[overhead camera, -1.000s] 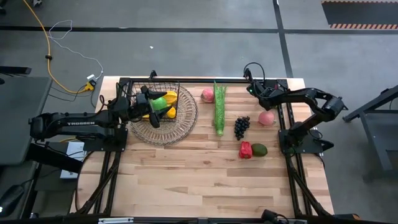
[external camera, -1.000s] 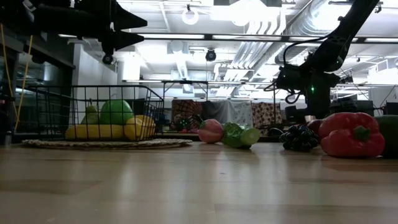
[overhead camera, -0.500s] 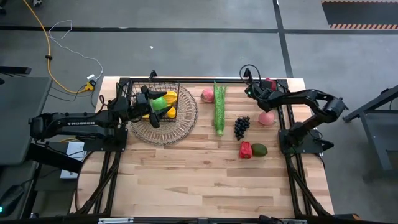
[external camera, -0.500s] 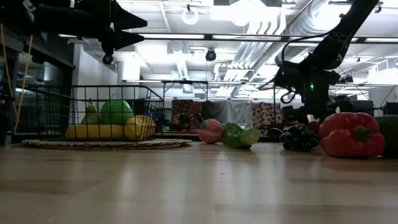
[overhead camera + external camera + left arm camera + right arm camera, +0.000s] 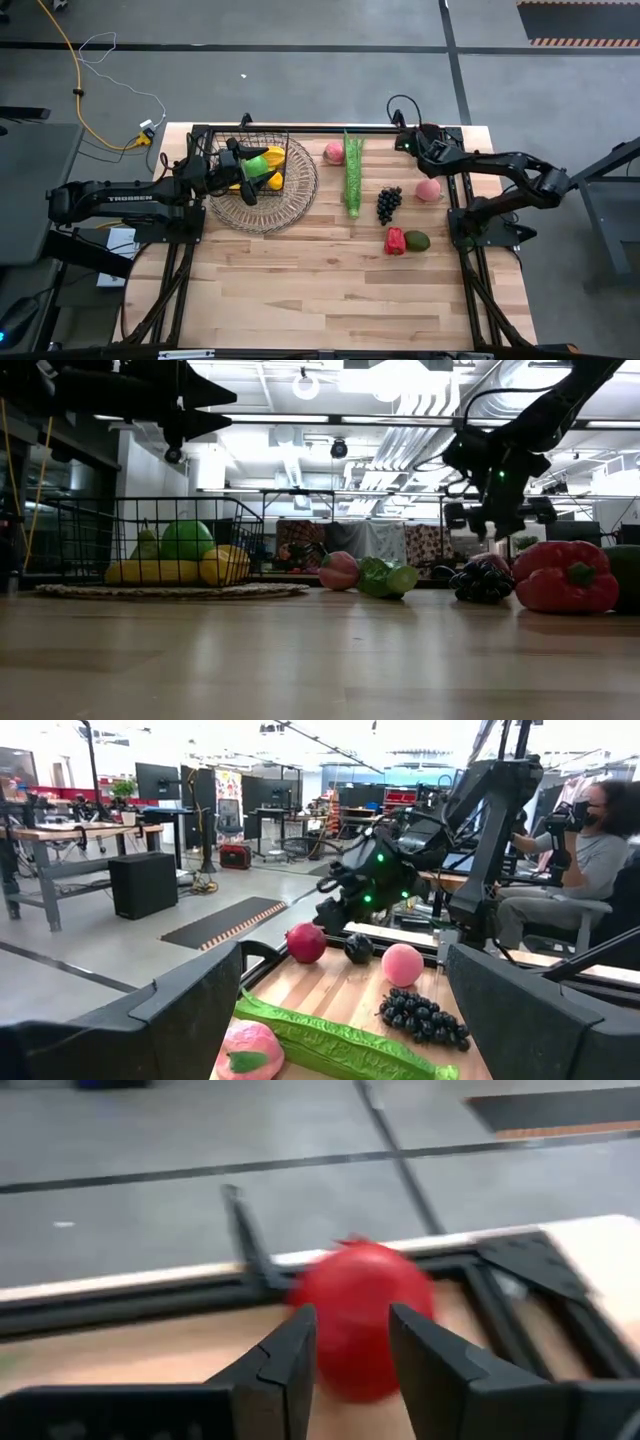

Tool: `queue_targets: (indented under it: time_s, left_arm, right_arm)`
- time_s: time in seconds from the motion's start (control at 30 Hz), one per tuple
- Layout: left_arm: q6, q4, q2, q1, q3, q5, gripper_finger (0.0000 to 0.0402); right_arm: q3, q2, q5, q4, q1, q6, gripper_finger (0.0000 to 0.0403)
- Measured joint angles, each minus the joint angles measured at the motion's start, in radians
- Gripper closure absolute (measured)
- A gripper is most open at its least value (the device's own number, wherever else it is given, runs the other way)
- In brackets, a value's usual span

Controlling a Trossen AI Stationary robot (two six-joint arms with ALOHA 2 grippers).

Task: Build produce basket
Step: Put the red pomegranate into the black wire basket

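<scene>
The red round fruit point(image 5: 360, 1315) sits at the far right corner of the bench point(image 5: 340, 290), right by the black frame rail. My right hand point(image 5: 350, 1355) is over it with its fingers only part open, the gap narrower than the fruit, and nothing is held yet. If I close too soon or off to one side, I think the fruit could roll away, and the edge is very close. It might fall off the bench, or I might bump the rail.

The basket point(image 5: 250, 160) is on the far left of the bench, sitting on a round woven tray point(image 5: 290, 205). It has a banana point(image 5: 150, 571), a green apple point(image 5: 186, 540) and other yellow fruit inside. My left hand point(image 5: 232, 165) waits over the basket, fingers apart, holding nothing. I must carry past the long green stalk point(image 5: 353, 172), the grapes point(image 5: 388, 203) and two peaches point(image 5: 333, 152) point(image 5: 428, 190), and could knock one. A red pepper point(image 5: 395, 241) and avocado point(image 5: 417, 240) lie nearer.
</scene>
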State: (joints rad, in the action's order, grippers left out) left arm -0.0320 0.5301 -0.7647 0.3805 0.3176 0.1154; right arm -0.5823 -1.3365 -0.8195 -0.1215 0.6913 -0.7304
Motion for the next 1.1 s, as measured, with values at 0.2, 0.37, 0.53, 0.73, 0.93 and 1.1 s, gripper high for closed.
queue_targets:
  time_s: [0.2, 0.37, 0.53, 0.73, 0.93, 1.1]
  left_arm:
    - [-0.013, 0.0, 0.0, 0.0, 0.0, 0.0, 0.0061]
    - [-0.017, 0.0, 0.0, 0.0, 0.0, 0.0, 0.0061]
    - [-0.01, 0.01, 0.0, 0.0, 0.0, 0.0, 0.0061]
    - [-0.017, 0.013, 0.0, 0.0, 0.0, -0.001, 0.0061]
    - [-0.017, 0.014, 0.0, 0.0, 0.0, -0.001, 0.0061]
    - [-0.009, 0.014, 0.0, 0.0, 0.0, -0.001, 0.0061]
  right_arm:
    - [-0.01, -0.004, 0.096, 0.146, 0.063, 0.068, 0.0273]
    - [-0.105, -0.005, 0.117, 0.016, 0.146, 0.095, 0.0298]
    - [-0.203, -0.009, 0.144, -0.123, 0.216, 0.14, 0.0374]
    - [-0.296, -0.081, 0.205, -0.241, 0.276, 0.171, 0.0392]
    - [-0.373, -0.256, 0.309, -0.262, 0.336, 0.174, 0.04]
    - [-0.465, -0.389, 0.3, -0.3, 0.366, 0.18, 0.0402]
